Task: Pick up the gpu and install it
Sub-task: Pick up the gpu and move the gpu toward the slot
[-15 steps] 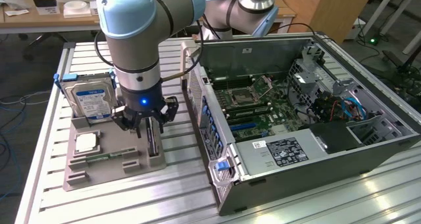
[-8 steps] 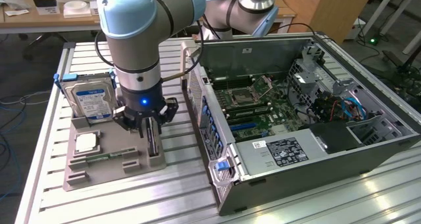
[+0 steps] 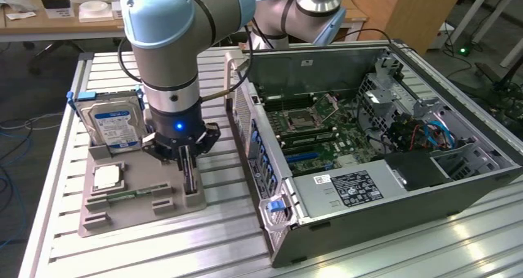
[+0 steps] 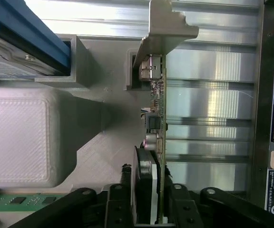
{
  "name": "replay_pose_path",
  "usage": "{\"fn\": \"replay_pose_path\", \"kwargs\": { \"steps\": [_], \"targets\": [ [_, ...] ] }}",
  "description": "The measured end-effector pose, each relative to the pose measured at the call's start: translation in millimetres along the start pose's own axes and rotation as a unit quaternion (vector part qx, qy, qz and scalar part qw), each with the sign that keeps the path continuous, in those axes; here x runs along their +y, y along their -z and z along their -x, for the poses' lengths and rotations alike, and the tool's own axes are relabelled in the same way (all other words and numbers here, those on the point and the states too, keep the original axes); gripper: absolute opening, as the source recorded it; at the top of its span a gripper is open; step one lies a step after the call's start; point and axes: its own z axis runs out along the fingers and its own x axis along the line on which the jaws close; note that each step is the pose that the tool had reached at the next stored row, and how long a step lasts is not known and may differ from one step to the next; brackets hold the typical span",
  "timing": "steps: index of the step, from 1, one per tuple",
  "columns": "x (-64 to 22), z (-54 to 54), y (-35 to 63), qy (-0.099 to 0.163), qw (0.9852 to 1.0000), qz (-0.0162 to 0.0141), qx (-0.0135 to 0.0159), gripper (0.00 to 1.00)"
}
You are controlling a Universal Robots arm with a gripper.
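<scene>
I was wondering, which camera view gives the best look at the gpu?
The wrist view: the gpu shows its edge, components and metal bracket at the claw. The exterior view gives a thin dark sliver upright in the tray.

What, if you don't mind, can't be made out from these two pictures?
- gpu: wrist view, one end is covered by the claw.
- Hard drive label text: exterior view, too small to read.
- Memory stick: wrist view, cut off by the picture's edge and partly hidden by the claw.
</scene>
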Motion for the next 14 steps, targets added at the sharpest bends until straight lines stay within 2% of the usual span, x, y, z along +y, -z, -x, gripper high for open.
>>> {"fn": "replay_pose_path", "kwargs": {
  "steps": [1,6,7,14],
  "targets": [
    [0.0,0.0,0.0,0.0,1.0,0.0,0.0,0.33],
    [0.0,0.4,0.0,0.0,1.0,0.0,0.0,0.32],
    [0.0,0.4,0.0,0.0,1.0,0.0,0.0,0.28],
    [0.0,0.6,0.0,0.0,1.0,0.0,0.0,0.28]
  ]
}}
